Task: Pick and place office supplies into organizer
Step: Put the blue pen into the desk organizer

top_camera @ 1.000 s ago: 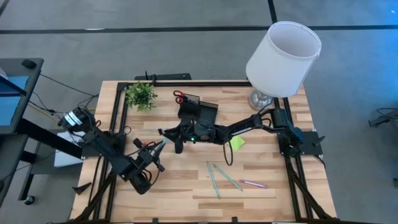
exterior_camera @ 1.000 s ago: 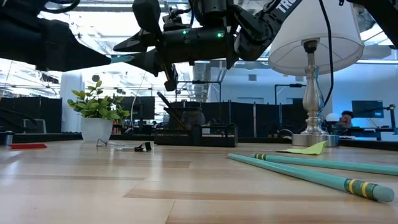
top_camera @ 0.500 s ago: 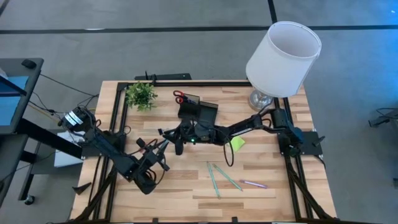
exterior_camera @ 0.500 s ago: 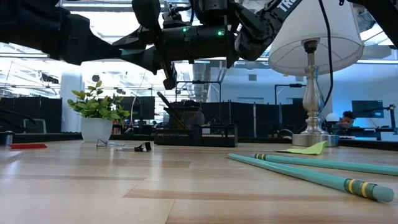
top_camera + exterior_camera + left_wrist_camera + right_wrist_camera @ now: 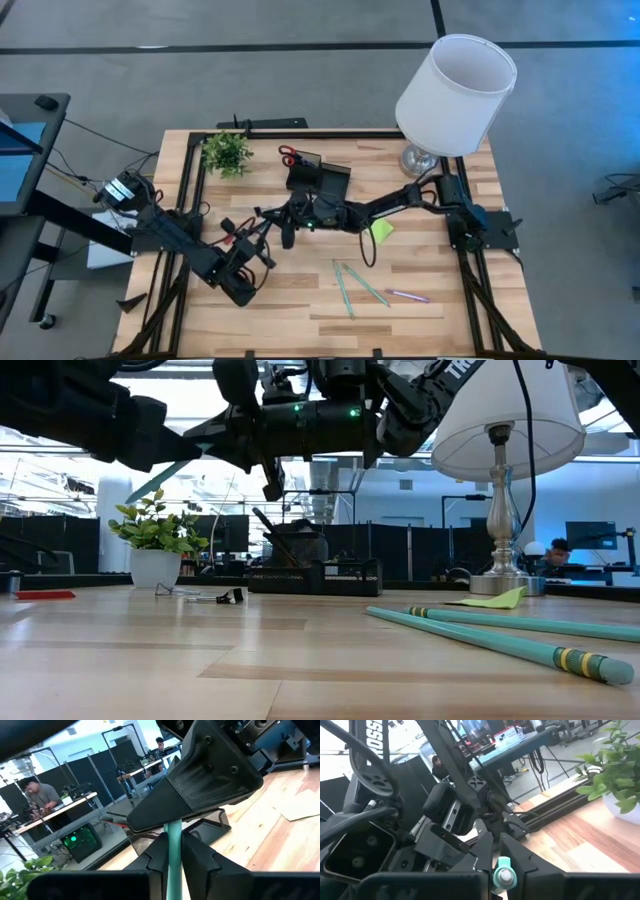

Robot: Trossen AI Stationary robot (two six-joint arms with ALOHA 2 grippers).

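high view, progress: we see a teal pen (image 5: 262,234) held in the air between the left end effector (image 5: 252,243) and the right end effector (image 5: 276,222), over the wooden bench (image 5: 300,300), short of the organizer (image 5: 318,180). We judge the job early: most supplies are still loose.
high view, left to do: two more teal pens (image 5: 352,283), a pink pen (image 5: 406,295) and a lime sticky-note pad (image 5: 380,230) lie on the bench; red-handled scissors (image 5: 289,156) already sit in the organizer.
low view, shapes: organizer is black, boxy, mesh-looking; the loose pens are long thin rods with banded ends; a small black clip (image 5: 222,597) lies near the potted plant (image 5: 155,545).
left wrist view, grip: left end effector (image 5: 174,851) is clenched on the teal pen, smooth plastic shaft running up to the right arm's matte black fingers.
right wrist view, grip: right end effector (image 5: 501,855) is grasping the same pen's end, seen head-on as a round teal cap.
extras: lamp (image 5: 455,85) with white shade and metal base stands at the bench's far right corner.
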